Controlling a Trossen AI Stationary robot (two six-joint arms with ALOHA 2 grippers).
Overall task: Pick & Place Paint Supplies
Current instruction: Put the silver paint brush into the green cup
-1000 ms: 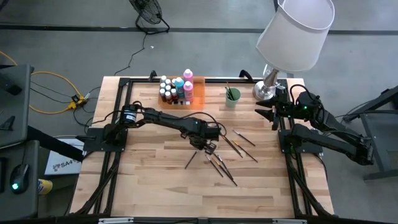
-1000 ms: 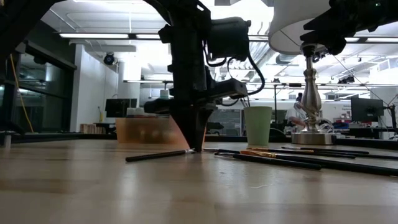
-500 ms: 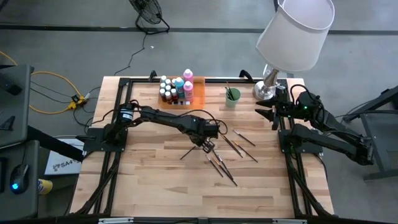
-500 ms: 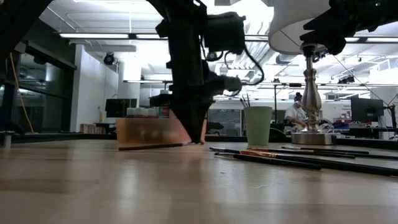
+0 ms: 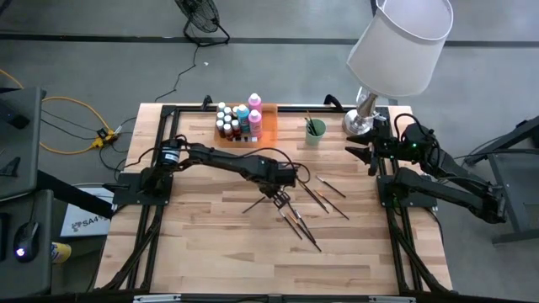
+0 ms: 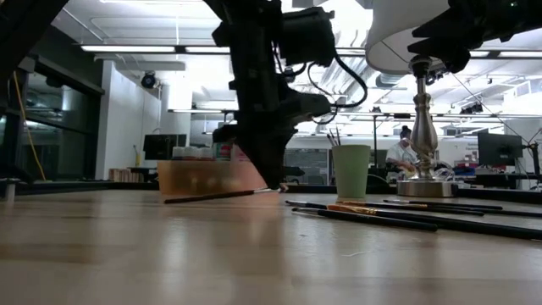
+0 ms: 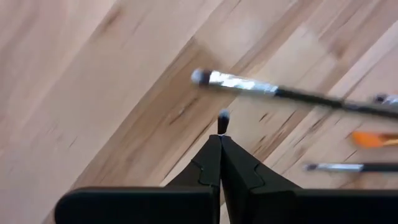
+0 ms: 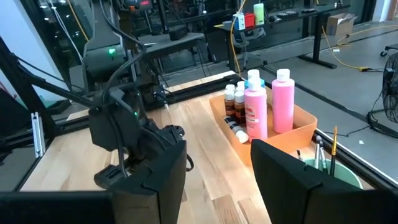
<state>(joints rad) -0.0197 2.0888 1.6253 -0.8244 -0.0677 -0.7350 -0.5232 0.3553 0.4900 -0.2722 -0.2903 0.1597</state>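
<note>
Lifted: paintbrush (image 6: 222, 196) | clamped in left end effector (image 5: 280, 199), seemingly slanting | right end effector (image 5: 360, 153) apart

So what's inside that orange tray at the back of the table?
The orange tray holds small white-capped paint bottles and taller pink ones. The front bottles hide those behind, so a full count isn't possible.

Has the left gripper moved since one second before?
Yes. In the high view the left gripper, shut on a paintbrush, now sits a little nearer the orange tray. In the low view the brush is lifted off the table.
</note>
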